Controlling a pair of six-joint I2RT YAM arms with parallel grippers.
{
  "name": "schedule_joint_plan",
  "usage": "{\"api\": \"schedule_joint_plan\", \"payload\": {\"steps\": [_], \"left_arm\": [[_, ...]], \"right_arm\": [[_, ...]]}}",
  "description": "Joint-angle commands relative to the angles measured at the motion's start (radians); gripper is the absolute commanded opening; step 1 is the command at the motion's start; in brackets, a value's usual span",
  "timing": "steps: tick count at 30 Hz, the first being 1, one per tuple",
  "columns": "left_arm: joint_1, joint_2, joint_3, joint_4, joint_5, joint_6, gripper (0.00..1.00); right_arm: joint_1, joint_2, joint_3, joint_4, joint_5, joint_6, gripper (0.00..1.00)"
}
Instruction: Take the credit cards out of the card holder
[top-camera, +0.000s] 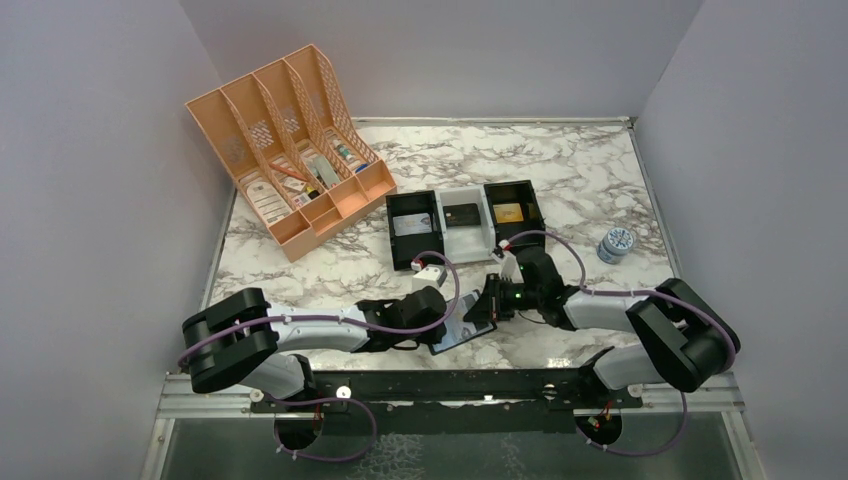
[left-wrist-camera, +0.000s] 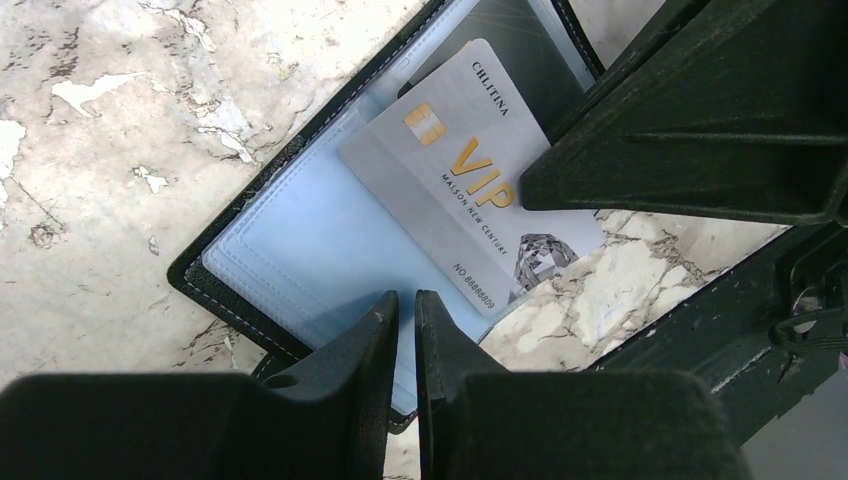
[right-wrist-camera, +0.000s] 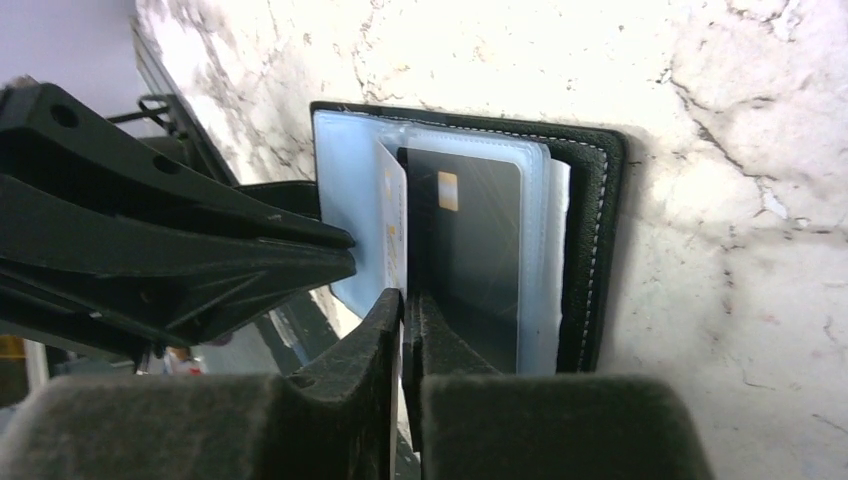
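Note:
The card holder (left-wrist-camera: 310, 240) lies open on the marble table, blue-grey lining up; it also shows in the top view (top-camera: 455, 336). A silver VIP credit card (left-wrist-camera: 450, 200) sticks halfway out of it over the table. My right gripper (right-wrist-camera: 405, 295) is shut on that card's edge (right-wrist-camera: 392, 230); its fingers (left-wrist-camera: 680, 130) show in the left wrist view. A dark grey card (right-wrist-camera: 470, 250) sits in a clear slot of the holder (right-wrist-camera: 600, 220). My left gripper (left-wrist-camera: 405, 297) is shut, its tips on the lining near the holder's near edge.
A black-and-white three-compartment tray (top-camera: 433, 232) behind the grippers holds cards. A peach file organizer (top-camera: 290, 150) stands at the back left. A small round jar (top-camera: 617, 243) sits at the right. Both arms meet near the table's front edge (top-camera: 450, 372).

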Motion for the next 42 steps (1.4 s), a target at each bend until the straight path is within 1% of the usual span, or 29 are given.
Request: {"api": "schedule_joint_plan", "payload": {"steps": [1,4,10,14,17,20,25,28,30,34,38,42], "left_arm": [[-0.003,0.010,0.017,-0.058,-0.023,0.024,0.17],[-0.004,0.001,0.027,-0.048,-0.028,0.025,0.24],[-0.004,-0.007,0.074,0.048,0.019,0.036,0.31],[-0.005,0.016,0.078,0.099,0.032,0.020,0.33],[-0.004,0.038,0.063,0.129,0.035,-0.008,0.32],[-0.003,0.048,0.029,0.157,0.046,-0.031,0.30],[-0.004,0.047,-0.010,0.119,0.017,-0.051,0.23],[-0.004,0.037,-0.027,0.102,0.005,-0.051,0.21],[-0.004,0.036,-0.032,0.091,0.001,-0.047,0.21],[-0.005,0.045,-0.029,0.059,-0.011,-0.039,0.19],[-0.005,0.044,-0.031,0.048,-0.019,-0.037,0.18],[-0.005,0.045,-0.026,0.037,-0.022,-0.031,0.17]], "right_arm": [[-0.007,0.002,-0.013,0.060,0.008,0.017,0.01],[-0.007,-0.023,-0.026,0.060,0.022,0.024,0.01],[-0.007,-0.068,-0.063,0.050,0.049,0.044,0.01],[-0.007,-0.093,-0.088,0.055,0.070,0.063,0.02],[-0.007,-0.093,-0.089,0.060,0.064,0.067,0.03],[-0.008,-0.091,-0.091,0.069,0.059,0.074,0.04],[-0.007,-0.089,-0.087,0.076,0.062,0.076,0.06],[-0.007,-0.076,-0.073,0.069,0.047,0.065,0.09],[-0.007,-0.069,-0.064,0.068,0.033,0.057,0.13],[-0.007,-0.071,-0.051,0.057,0.024,0.042,0.25],[-0.008,-0.061,-0.020,0.019,0.025,0.004,0.28],[-0.007,-0.026,0.010,0.006,-0.005,-0.023,0.28]]}}
